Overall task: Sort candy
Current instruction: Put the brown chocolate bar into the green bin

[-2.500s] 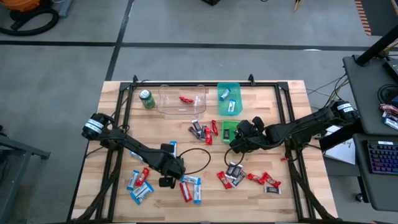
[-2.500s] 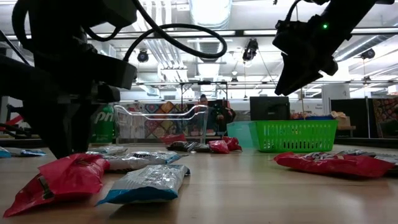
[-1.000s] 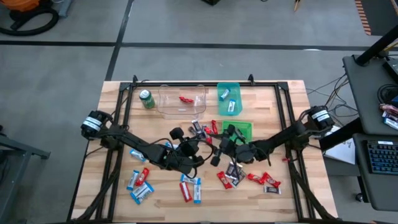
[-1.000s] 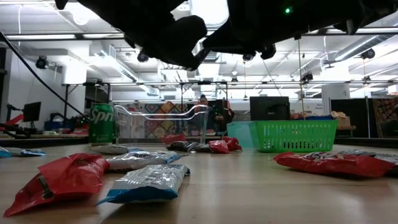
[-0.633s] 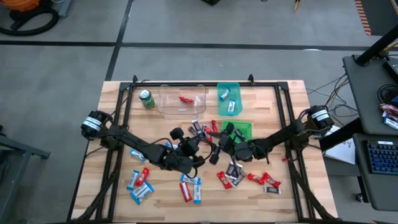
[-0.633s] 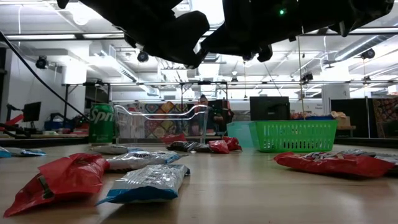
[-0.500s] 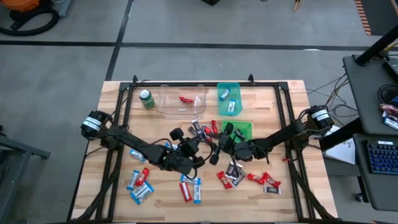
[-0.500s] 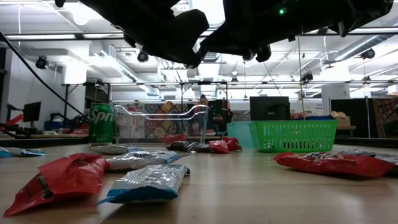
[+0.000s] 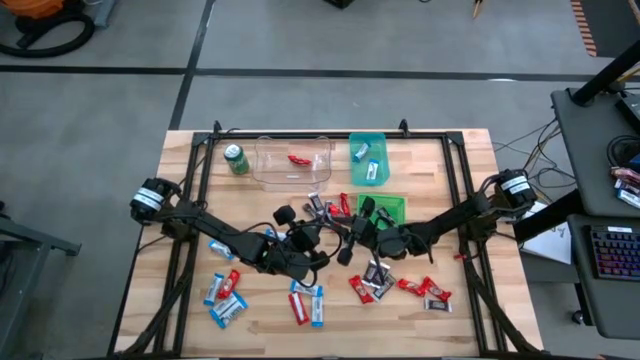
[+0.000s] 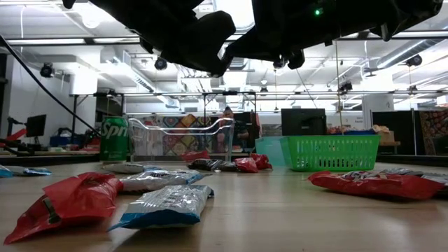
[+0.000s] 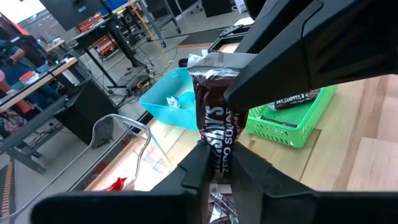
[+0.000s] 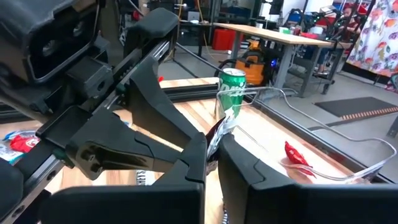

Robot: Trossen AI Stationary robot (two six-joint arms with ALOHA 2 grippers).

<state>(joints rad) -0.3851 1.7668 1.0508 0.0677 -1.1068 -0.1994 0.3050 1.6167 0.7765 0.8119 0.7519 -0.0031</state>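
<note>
A handover is in hand above the middle of the surface (image 9: 450,200): the left pincer (image 11: 214,163) pinches the lower end of a dark brown bar (image 11: 216,127), and the right pincer (image 12: 213,149) is pressed together on the bar's other end, so both arms grip one candy in the air, just short of the green basket (image 9: 385,208). The next move, as I judge it, calls for the left pincer to let go cleanly before either arm pulls, or the wrapper may tear or slip; the right arm could then carry the bar to the green basket, where another dark bar already lies. The surface is pale wood. At its far side stand a clear tray (image 9: 290,160) with one red bar, a blue bin (image 9: 367,160) with blue-and-white bars, and a green can (image 9: 235,158). Loose red, blue and dark bars lie scattered on the near half. Beyond is a workshop with other tables, racks and ceiling lights.
</note>
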